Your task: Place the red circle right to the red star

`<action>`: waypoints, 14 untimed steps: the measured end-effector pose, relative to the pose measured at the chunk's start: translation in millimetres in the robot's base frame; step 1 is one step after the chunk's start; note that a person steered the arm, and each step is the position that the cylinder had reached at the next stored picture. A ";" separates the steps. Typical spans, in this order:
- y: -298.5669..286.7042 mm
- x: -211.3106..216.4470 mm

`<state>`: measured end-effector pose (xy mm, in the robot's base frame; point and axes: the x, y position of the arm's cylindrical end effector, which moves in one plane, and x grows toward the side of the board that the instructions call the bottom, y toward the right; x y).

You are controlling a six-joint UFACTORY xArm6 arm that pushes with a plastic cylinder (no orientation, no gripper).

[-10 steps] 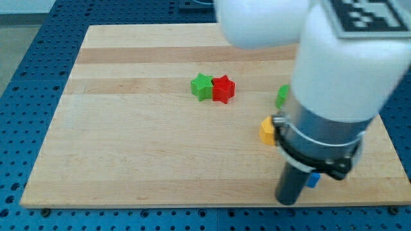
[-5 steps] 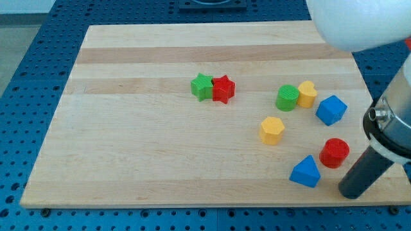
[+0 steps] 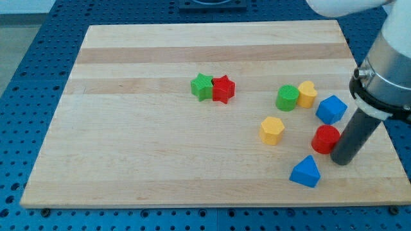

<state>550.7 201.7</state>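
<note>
The red circle (image 3: 325, 138) lies on the wooden board (image 3: 141, 154) at the view's right. The red star (image 3: 223, 88) sits near the board's middle top, touching a green star (image 3: 202, 86) on its left. My tip (image 3: 341, 160) stands right against the red circle's lower right side. The red circle is far to the lower right of the red star.
A green cylinder (image 3: 288, 97) and a yellow block (image 3: 307, 94) touch each other above the red circle. A blue block (image 3: 331, 110) lies just above the red circle. A yellow hexagon (image 3: 272, 130) is to its left, a blue triangle (image 3: 305, 172) below left.
My tip has swung from the board's bottom to the right, then up and left against the red circle. The red circle has slid up and to the left.
</note>
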 end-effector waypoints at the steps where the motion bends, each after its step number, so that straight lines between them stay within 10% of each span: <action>1: 0.2 -9.5; 14: -131.3 -96.0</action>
<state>454.7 70.4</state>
